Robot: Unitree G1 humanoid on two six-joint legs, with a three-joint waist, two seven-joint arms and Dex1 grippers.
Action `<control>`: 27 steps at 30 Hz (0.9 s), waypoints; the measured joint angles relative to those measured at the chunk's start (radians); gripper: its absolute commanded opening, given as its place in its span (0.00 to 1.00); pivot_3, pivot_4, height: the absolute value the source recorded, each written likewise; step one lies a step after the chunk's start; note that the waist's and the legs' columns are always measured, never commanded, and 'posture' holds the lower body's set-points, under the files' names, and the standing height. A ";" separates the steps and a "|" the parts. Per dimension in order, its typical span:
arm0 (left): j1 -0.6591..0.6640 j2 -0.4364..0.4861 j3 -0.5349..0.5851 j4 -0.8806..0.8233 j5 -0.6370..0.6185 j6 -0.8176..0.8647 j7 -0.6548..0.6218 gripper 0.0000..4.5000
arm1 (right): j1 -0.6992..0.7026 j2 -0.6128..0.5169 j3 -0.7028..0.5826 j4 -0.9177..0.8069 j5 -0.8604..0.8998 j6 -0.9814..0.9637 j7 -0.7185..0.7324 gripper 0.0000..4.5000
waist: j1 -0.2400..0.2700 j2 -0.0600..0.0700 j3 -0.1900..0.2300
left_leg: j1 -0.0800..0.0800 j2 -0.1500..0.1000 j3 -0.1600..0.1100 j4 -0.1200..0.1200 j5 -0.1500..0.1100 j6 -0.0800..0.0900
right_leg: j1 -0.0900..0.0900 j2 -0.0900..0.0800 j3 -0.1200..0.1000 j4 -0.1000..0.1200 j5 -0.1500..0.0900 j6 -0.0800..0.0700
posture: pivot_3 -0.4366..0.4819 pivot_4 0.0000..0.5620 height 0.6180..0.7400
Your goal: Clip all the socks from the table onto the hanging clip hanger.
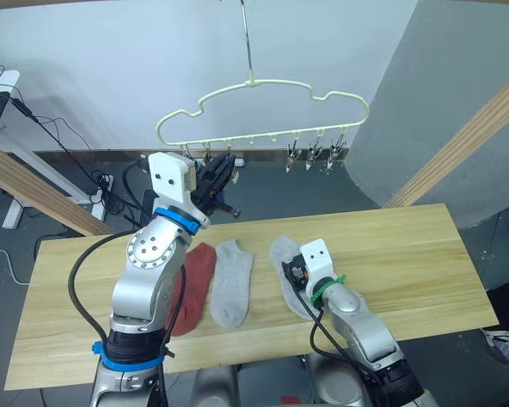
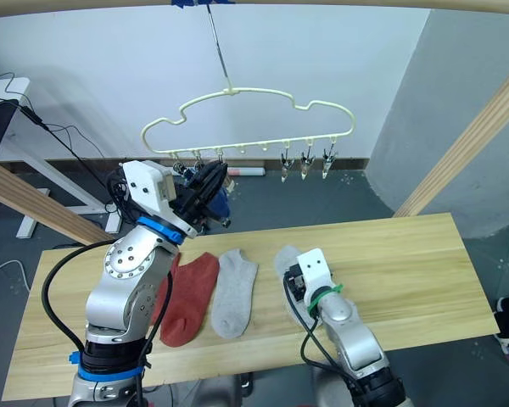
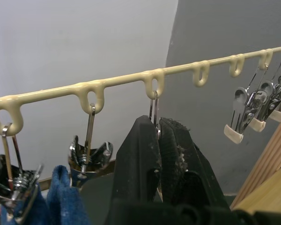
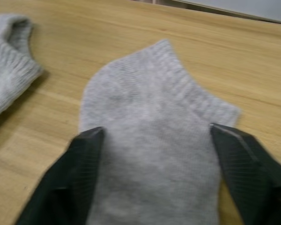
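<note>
Overhead, the cream clip hanger [image 1: 263,110] hung by its long hook with its row of clips running left to right above the far edge of the table [image 1: 424,254], between two slanted wooden poles [image 1: 467,140]. At its left end a blue sock [image 3: 61,197] already hung from a clip, and the left gripper [image 1: 216,182] was raised just beside it, its black fingers [image 3: 150,159] pressed together around the shank of the third clip [image 3: 153,105]. Three bare clips [image 1: 314,155] dangled close together at the right end. On the table lay a rust-red sock [image 1: 195,284] partly behind the left arm, a light grey sock [image 1: 232,281] just beside it, and another grey sock [image 4: 154,140], all lengthwise toward the far edge. The right gripper [image 4: 157,173] hovered over that last sock, fingers spread wide to either side of it.
</note>
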 measured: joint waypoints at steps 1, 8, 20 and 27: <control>-0.002 0.001 0.005 0.000 -0.002 0.002 -0.001 0.00 | 0.000 -0.003 -0.007 0.000 0.000 0.001 0.007 0.50 | 0.000 0.000 0.000 | 0.000 0.000 0.000 0.000 0.000 0.000 | 0.000 0.000 0.000 0.000 0.000 0.000 | 0.26 0.60 0.96; -0.012 0.019 0.015 0.000 -0.023 0.016 -0.017 0.00 | 0.002 -0.026 -0.018 -0.001 -0.004 0.002 0.039 0.01 | 0.000 0.000 0.000 | 0.000 0.000 0.000 0.000 0.000 0.000 | 0.000 0.000 0.000 0.000 0.000 0.000 | 0.26 0.60 0.96; -0.011 0.020 0.032 0.014 -0.028 0.012 -0.027 0.00 | 0.018 -0.075 0.006 -0.041 -0.040 -0.043 0.105 0.01 | 0.000 0.000 0.000 | 0.000 0.000 0.000 0.000 0.000 0.000 | 0.000 0.000 0.000 0.000 0.000 0.000 | 0.25 0.60 0.96; -0.023 0.044 0.064 0.021 -0.122 0.060 -0.087 0.00 | -0.071 -0.245 0.042 -0.193 -0.074 -0.145 0.273 0.01 | -0.002 0.000 0.000 | 0.000 0.000 0.000 0.000 0.000 0.000 | 0.000 0.001 0.000 0.000 0.000 0.000 | 0.24 0.61 0.96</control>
